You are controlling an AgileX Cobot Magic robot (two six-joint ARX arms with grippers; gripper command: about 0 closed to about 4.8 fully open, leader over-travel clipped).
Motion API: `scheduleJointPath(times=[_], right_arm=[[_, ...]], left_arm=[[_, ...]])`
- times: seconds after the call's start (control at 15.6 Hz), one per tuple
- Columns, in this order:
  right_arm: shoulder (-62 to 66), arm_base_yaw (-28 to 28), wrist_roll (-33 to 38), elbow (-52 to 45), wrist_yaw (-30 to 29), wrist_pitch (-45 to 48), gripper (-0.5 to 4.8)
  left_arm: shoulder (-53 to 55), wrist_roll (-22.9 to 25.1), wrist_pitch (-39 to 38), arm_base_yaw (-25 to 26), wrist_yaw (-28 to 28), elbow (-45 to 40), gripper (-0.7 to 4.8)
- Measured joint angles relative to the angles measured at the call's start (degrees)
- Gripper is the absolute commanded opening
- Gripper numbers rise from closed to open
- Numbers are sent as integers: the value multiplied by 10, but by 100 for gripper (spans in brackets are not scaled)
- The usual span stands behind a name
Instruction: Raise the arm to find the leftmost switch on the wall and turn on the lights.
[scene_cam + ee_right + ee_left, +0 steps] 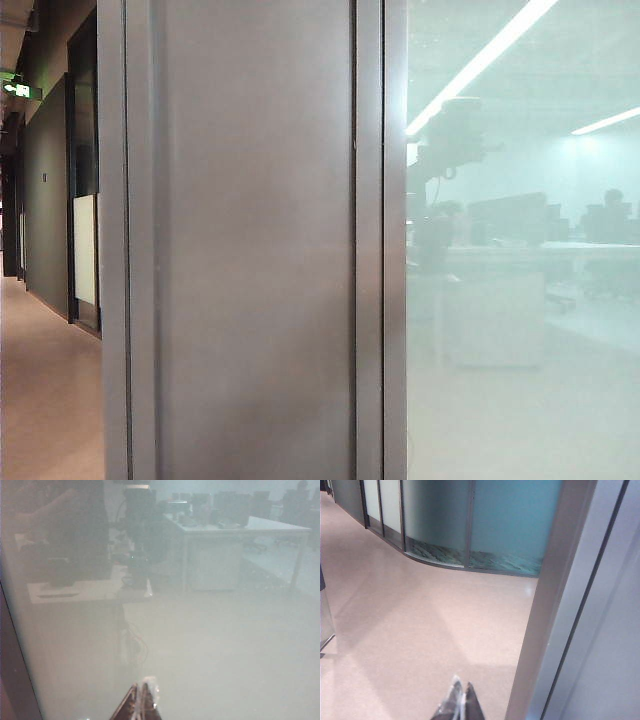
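No legible writing is seen. The arm [447,140] is glimpsed hazily in frosted glass [520,300]. Left claw [461,700] and right claw [142,700] are pressed closed, empty.

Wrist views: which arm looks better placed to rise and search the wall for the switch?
Left, probably. The left gripper, shut, is beside the grey wall frame; the right gripper, shut, faces only frosted glass. No switch shows yet.
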Motion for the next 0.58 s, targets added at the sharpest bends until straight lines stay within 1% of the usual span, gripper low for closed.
scheduleJointPath(times=[0.13, 0.58], right_arm=[[0, 0, 0, 0, 0, 0, 0], [0, 0, 0, 0, 0, 0, -1]], left_arm=[[0, 2, 0, 0, 14, 0, -5], [0, 2, -1, 0, 14, 0, -5]])
